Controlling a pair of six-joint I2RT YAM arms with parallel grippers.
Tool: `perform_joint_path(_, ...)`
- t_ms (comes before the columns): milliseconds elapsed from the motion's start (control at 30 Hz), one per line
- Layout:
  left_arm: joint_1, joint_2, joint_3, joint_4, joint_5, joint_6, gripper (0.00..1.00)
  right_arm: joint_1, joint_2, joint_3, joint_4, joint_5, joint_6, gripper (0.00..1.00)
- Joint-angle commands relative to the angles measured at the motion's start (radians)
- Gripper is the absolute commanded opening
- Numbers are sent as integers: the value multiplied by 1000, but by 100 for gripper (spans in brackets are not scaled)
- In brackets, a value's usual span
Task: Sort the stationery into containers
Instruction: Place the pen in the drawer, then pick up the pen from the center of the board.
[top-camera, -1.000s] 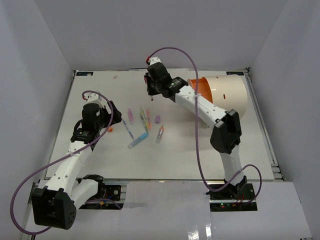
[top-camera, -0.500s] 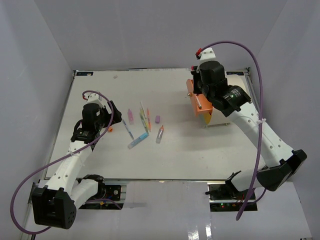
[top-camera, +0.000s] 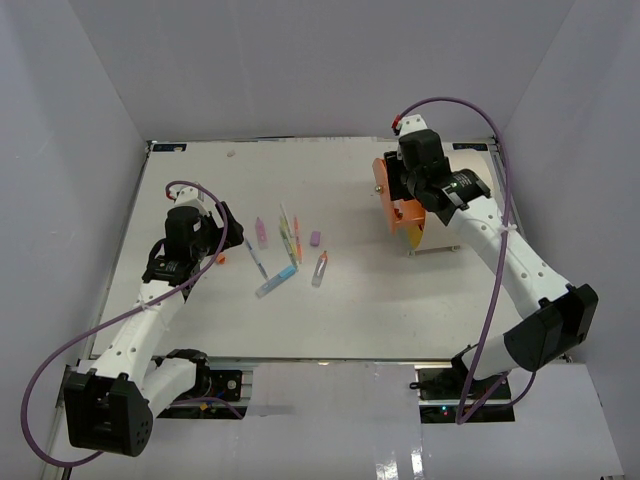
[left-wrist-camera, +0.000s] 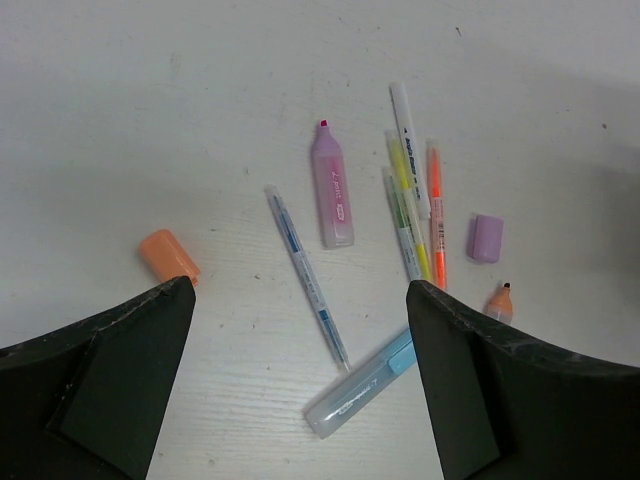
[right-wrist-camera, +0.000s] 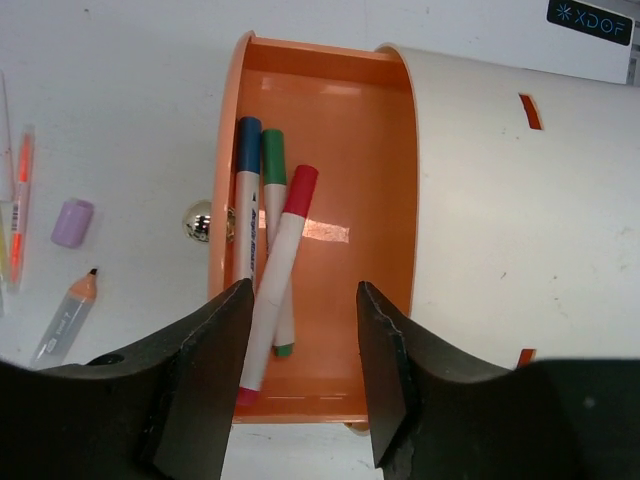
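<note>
Several pens, markers and caps lie mid-table: pink highlighter (left-wrist-camera: 332, 190) (top-camera: 261, 232), blue pen (left-wrist-camera: 305, 275), clear light-blue marker (left-wrist-camera: 362, 395) (top-camera: 276, 281), orange cap (left-wrist-camera: 168, 255), purple cap (left-wrist-camera: 486, 238) (top-camera: 315, 239), and a bunch of thin yellow, white and orange pens (left-wrist-camera: 410, 200). My left gripper (left-wrist-camera: 300, 285) (top-camera: 220, 235) is open and empty above them. My right gripper (right-wrist-camera: 301, 292) (top-camera: 400, 195) is open and empty over the cream drum's (right-wrist-camera: 500, 200) orange drawer (right-wrist-camera: 370, 150) (top-camera: 392, 200). Three markers (right-wrist-camera: 275, 260), capped blue, green and red, lie in the drawer.
An orange-tipped clear marker (right-wrist-camera: 66, 315) (top-camera: 320, 268) lies between the pile and the drum. A brass knob (right-wrist-camera: 198, 220) sticks out of the drawer's front. Grey walls enclose the table on three sides. My right arm covers most of the drum in the top view.
My right arm has swung right, from above the back of the pen pile to over the drum's orange drawer. My left arm has not moved.
</note>
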Motion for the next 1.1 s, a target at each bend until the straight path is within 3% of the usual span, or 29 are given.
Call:
perform_joint_path(0, 2, -3, -6, 11, -7, 12, 98, -9, 13, 4, 41, -3, -22, 53)
perform_joint_path(333, 2, -5, -4, 13, 10, 14, 98, 4, 19, 197, 32, -84, -44, 58)
perform_joint_path(500, 2, -1, -4, 13, 7, 14, 98, 107, 90, 342, 36, -118, -38, 59)
perform_joint_path(733, 4, 0, -4, 8, -13, 11, 98, 245, 307, 428, 82, -116, 45, 59)
perform_joint_path(1067, 2, 11, -1, -1, -17, 3, 98, 275, 604, 448, 242, -156, 87, 51)
